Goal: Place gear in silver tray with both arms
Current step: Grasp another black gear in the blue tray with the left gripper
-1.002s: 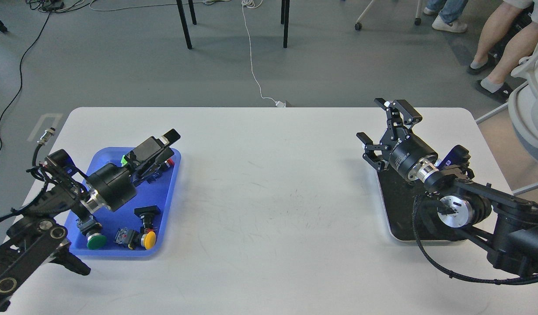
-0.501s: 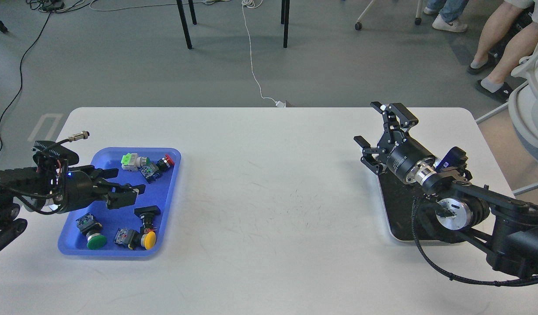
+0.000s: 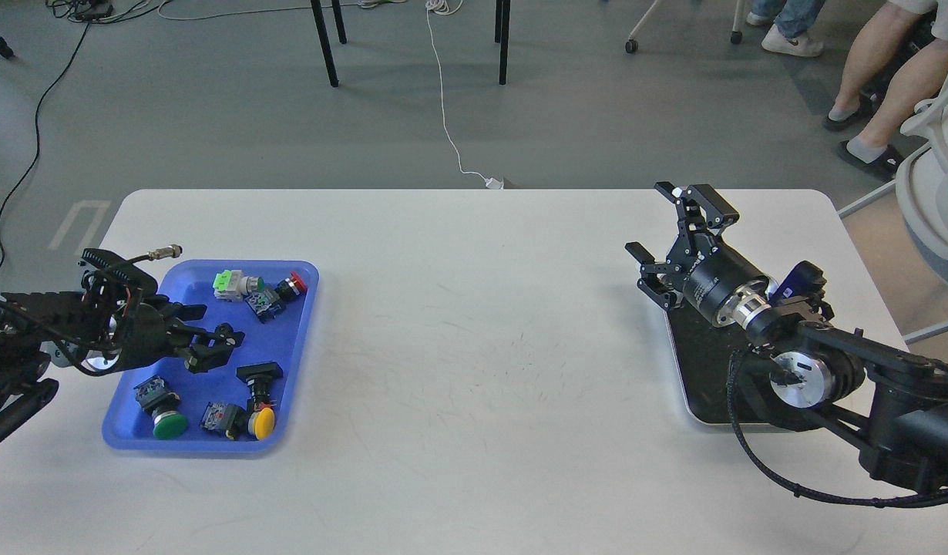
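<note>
The silver tray lies at the right of the white table, its dark bottom mostly covered by my right arm. My right gripper is open and empty, its fingers spread above the tray's far left corner. My left gripper hangs low over the middle of the blue plastic tray, its fingers apart with nothing clearly between them. I cannot make out a gear. The blue tray holds push-button switches: a green one, a yellow one, a black-capped one and a red one.
A green and white part lies at the blue tray's far end. The white table stretches between the two trays. Chair legs, floor cables and seated people's legs are beyond the table's far edge.
My left arm has swung down from a raised pose and its gripper now sits low over the blue tray's middle. My right gripper has hardly moved.
</note>
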